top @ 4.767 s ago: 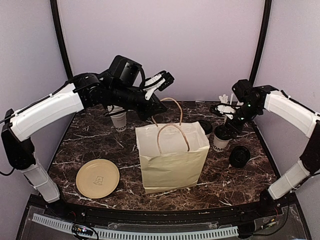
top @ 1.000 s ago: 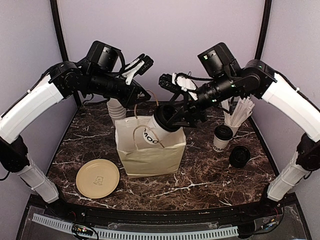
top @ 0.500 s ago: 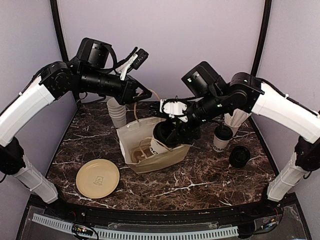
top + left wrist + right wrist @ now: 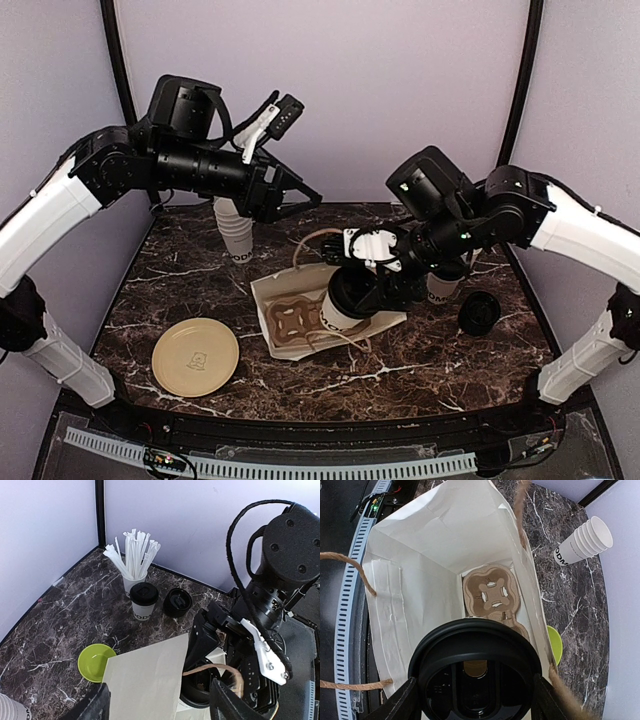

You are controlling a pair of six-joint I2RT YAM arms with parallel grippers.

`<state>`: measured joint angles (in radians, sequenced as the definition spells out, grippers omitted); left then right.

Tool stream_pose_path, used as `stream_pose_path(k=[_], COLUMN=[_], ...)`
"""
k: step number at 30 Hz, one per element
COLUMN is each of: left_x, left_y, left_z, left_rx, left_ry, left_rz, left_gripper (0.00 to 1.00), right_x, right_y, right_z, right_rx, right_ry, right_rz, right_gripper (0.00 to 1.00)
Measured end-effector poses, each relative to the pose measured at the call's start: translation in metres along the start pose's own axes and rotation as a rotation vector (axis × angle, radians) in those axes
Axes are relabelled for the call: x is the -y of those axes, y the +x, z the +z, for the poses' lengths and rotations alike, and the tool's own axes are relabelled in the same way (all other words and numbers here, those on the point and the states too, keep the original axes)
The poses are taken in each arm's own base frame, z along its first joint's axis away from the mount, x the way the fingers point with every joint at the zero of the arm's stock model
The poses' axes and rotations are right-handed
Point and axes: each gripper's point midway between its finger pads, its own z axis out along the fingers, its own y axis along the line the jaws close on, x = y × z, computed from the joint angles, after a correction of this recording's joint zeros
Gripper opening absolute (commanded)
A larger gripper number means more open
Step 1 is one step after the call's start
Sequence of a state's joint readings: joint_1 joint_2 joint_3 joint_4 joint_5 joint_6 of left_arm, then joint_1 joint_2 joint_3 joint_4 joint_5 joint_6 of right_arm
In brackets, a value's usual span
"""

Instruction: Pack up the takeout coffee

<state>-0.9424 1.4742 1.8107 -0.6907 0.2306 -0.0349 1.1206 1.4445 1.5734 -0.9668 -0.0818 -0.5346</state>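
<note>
The takeout coffee, a white cup with a black lid, hangs tilted in the open mouth of the paper bag. My right gripper is shut on it, one finger at each side of the lid. The bag has tipped toward the front, showing a brown cup carrier at its bottom. My left gripper hovers open above and behind the bag. In the left wrist view its fingers straddle the bag's wall, with a rope handle loose near the right one.
A second lidded cup stands by a cup of straws and a black lid at back right. A stack of lidless cups stands at back left. A tan plate lies front left; a green dish behind the bag.
My left gripper has opened and let go of the bag's handle. The bag has tipped from upright toward the front. My right gripper has brought the cup into its mouth.
</note>
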Motion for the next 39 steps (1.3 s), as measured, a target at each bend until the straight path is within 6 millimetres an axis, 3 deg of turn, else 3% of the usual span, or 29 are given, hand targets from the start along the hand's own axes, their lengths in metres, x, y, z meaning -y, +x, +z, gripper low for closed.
stream_pose_path(k=[5, 9, 12, 16, 18, 22, 26, 34, 39], left_x=[0.001, -0.014, -0.038, -0.080, -0.098, -0.114, -0.121, -0.117, -0.115], left_y=[-0.009, -0.011, -0.003, 0.035, 0.063, 0.110, 0.138, 0.146, 0.144], left_z=[-0.020, -0.027, -0.019, 0.012, 0.034, 0.075, 0.100, 0.113, 0.115], left_rx=[0.063, 0.089, 0.070, -0.031, -0.112, -0.254, -0.331, -0.329, -0.316], left_ry=[-0.028, -0.100, -0.186, -0.298, -0.331, -0.340, -0.333, -0.287, -0.272], left_rz=[0.023, 0.023, 0.009, -0.028, -0.048, -0.071, -0.084, -0.096, -0.095], left_gripper=[0.75, 0.75, 0.75, 0.74, 0.74, 0.73, 0.71, 0.71, 0.71], right_x=[-0.014, -0.037, -0.056, -0.071, -0.070, -0.053, -0.036, -0.011, -0.011], right_y=[0.008, 0.013, 0.016, 0.017, 0.022, 0.038, 0.049, 0.058, 0.064], right_z=[-0.002, -0.003, -0.006, -0.009, -0.008, -0.003, 0.002, 0.012, 0.022], right_rx=[-0.012, -0.024, -0.027, -0.021, -0.030, -0.082, -0.137, -0.166, -0.187], right_ry=[-0.025, -0.082, -0.139, -0.170, -0.144, -0.024, 0.082, 0.251, 0.273], right_rz=[-0.049, -0.125, -0.184, -0.232, -0.238, -0.248, -0.248, -0.258, -0.272], right_gripper=[0.51, 0.51, 0.51, 0.49, 0.48, 0.48, 0.48, 0.47, 0.48])
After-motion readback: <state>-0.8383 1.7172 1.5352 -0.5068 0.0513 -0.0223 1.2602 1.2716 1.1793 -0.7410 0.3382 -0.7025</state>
